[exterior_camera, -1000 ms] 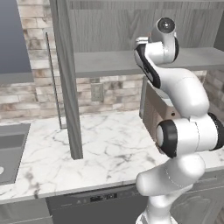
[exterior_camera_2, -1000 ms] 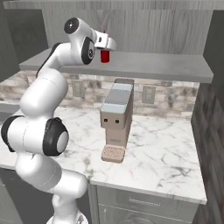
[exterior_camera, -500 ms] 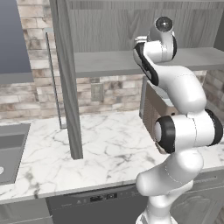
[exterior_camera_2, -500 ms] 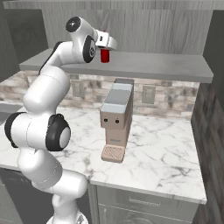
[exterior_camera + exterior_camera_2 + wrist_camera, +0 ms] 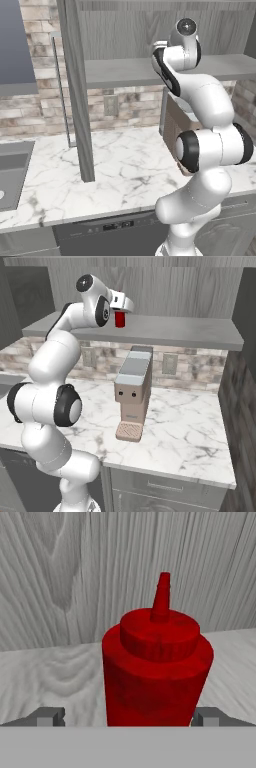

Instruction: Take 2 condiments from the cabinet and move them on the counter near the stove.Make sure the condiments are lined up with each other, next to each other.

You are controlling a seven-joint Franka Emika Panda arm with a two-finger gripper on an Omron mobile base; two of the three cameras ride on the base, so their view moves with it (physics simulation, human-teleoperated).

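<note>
We have our claw [image 5: 128, 717] spread wide at the cabinet [image 5: 165, 293], its fingertips [image 5: 47, 717] flanking a red squeeze bottle [image 5: 156, 667] without gripping it. The bottle stands upright on the cabinet's shelf board [image 5: 190, 331], above the coffee machine [image 5: 133, 392] that sits on the marble surface [image 5: 185, 431].
</note>
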